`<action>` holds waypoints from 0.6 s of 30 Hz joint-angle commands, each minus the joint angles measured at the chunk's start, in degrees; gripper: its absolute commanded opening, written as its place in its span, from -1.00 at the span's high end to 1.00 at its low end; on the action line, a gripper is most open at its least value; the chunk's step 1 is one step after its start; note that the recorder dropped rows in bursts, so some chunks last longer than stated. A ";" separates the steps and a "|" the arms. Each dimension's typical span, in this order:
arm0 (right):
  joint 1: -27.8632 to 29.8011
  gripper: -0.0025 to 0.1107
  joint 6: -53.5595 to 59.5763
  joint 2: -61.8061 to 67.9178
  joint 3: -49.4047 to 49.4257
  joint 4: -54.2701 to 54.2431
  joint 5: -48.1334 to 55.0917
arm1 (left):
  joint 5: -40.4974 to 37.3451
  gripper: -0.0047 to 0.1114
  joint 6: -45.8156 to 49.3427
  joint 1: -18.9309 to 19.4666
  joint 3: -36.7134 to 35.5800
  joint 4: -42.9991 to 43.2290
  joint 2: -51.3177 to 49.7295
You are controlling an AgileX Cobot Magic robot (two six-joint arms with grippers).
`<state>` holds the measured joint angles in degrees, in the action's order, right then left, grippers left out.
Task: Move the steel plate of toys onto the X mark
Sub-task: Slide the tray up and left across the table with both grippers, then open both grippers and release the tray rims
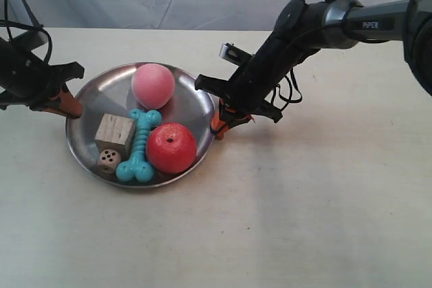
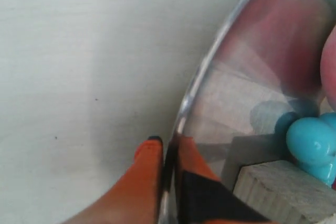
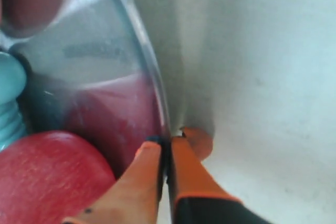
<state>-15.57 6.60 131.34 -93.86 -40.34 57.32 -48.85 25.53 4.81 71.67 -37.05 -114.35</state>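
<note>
The left gripper [image 2: 167, 146] and right gripper [image 3: 165, 144] are each clenching opposite sides of the steel plate [image 1: 101, 96], its toys [image 1: 171, 148] lying inside, toward the far edge of the desk [image 1: 304, 220].

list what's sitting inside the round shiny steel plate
The round shiny steel plate holds a pink ball, a red apple-like ball, a turquoise bone, a pale wooden block and a small wooden die. The plate floor beneath them is partly hidden.

I can read one word only: PIPER, in pale letters on my right arm [image 1: 370, 25], well behind my right pincer [image 1: 219, 126].
</note>
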 commanded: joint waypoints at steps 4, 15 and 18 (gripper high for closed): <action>-1.13 0.97 0.85 0.22 -0.73 3.46 -1.80 | 5.62 0.92 -2.24 0.90 0.65 0.30 -4.93; -1.13 0.67 0.85 0.22 -0.73 10.49 -5.69 | 7.53 0.27 3.10 0.90 0.65 -0.19 -5.06; -1.13 0.27 0.85 0.22 -0.73 10.49 -5.69 | 7.53 0.08 3.10 0.90 0.65 -0.20 -4.95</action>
<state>-16.85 6.61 131.93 -94.54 -32.33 51.75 -43.02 28.47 5.11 72.02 -37.55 -119.27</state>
